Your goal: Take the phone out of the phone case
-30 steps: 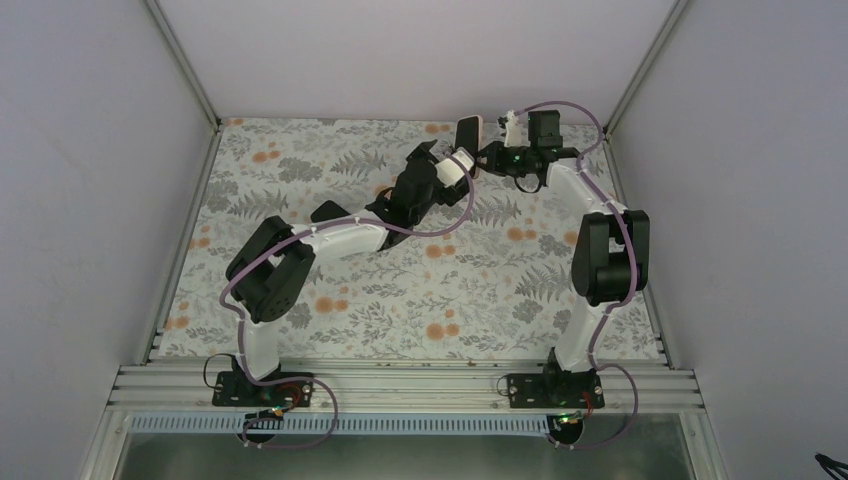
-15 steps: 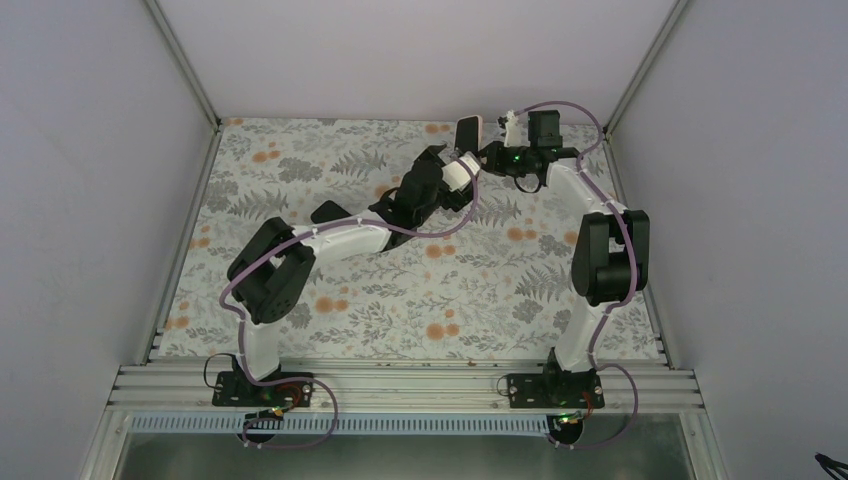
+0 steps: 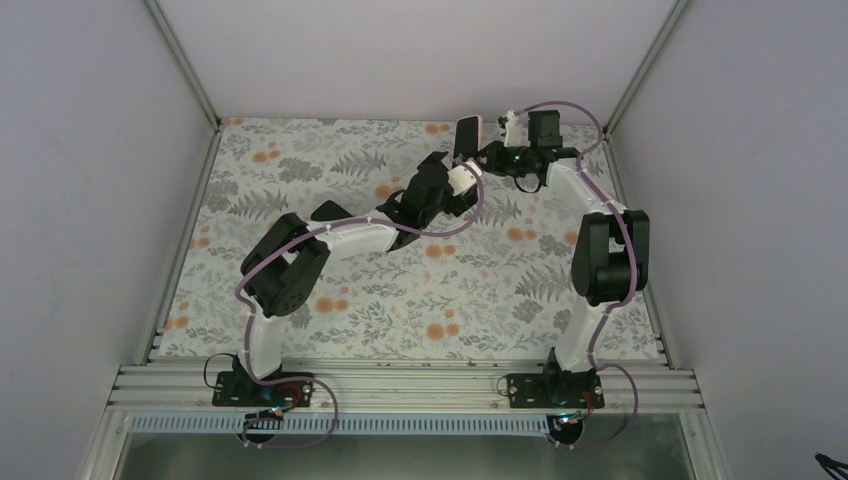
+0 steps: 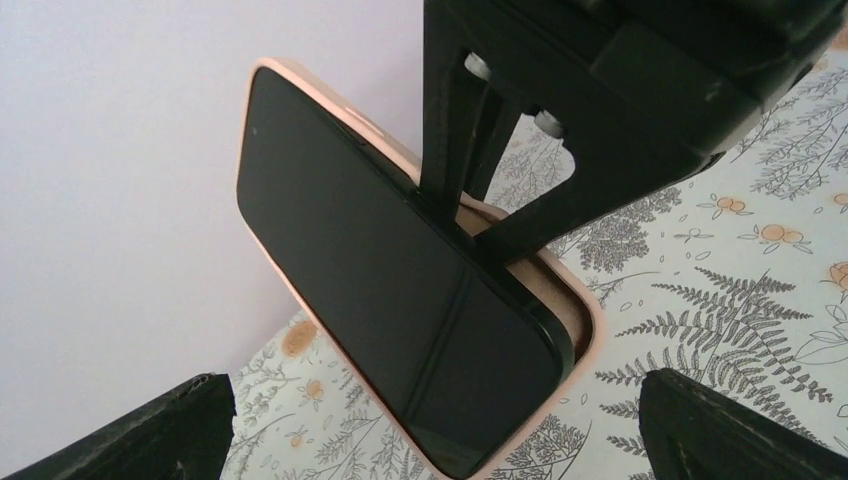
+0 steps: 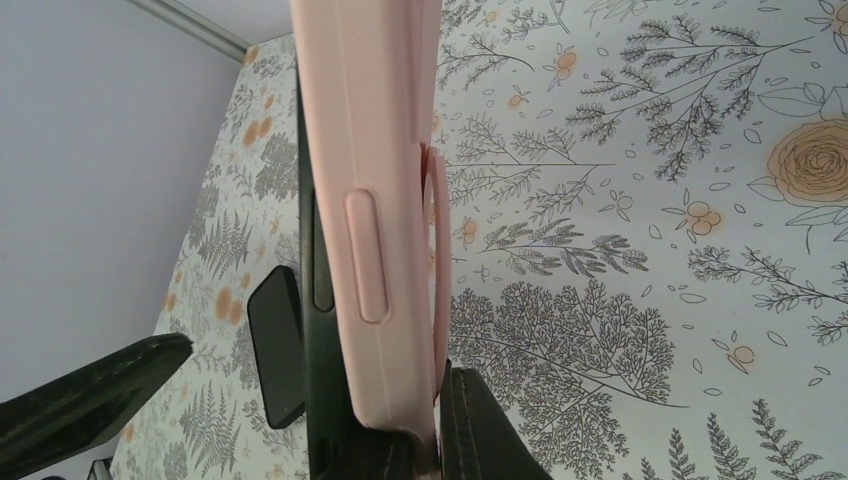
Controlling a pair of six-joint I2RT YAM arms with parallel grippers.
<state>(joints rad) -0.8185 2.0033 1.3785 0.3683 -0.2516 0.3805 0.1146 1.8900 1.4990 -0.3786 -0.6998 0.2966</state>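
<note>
Left wrist view: the phone (image 4: 390, 300), dark screen toward the lens, sits in a peach-pink phone case (image 4: 590, 330) held tilted in the air above the floral worktop (image 3: 400, 290). The right hand (image 4: 465, 225) reaches in from 1 o'clock, clamped tight on only the edge of the case near the 4 o'clock corner. There the case lip appears to stand slightly off the handset. From above, the pair hangs at about 1 o'clock on the worktop, near the back wall. The left hand (image 3: 452, 172) is just beside it with its jaws spread wide and nothing in them.

The phone looks rigid, with smooth glass likely to be slippery and unforgiving of a drop. The case looks soft and bendable, with a moulded side button (image 5: 365, 255), so it should peel back at a corner. The safest hold for the empty hand is probably across the phone's long edges at the free 11 o'clock end, well away from the other hand's pinch.

No brand, label or writing can be read on the screen or the case.
</note>
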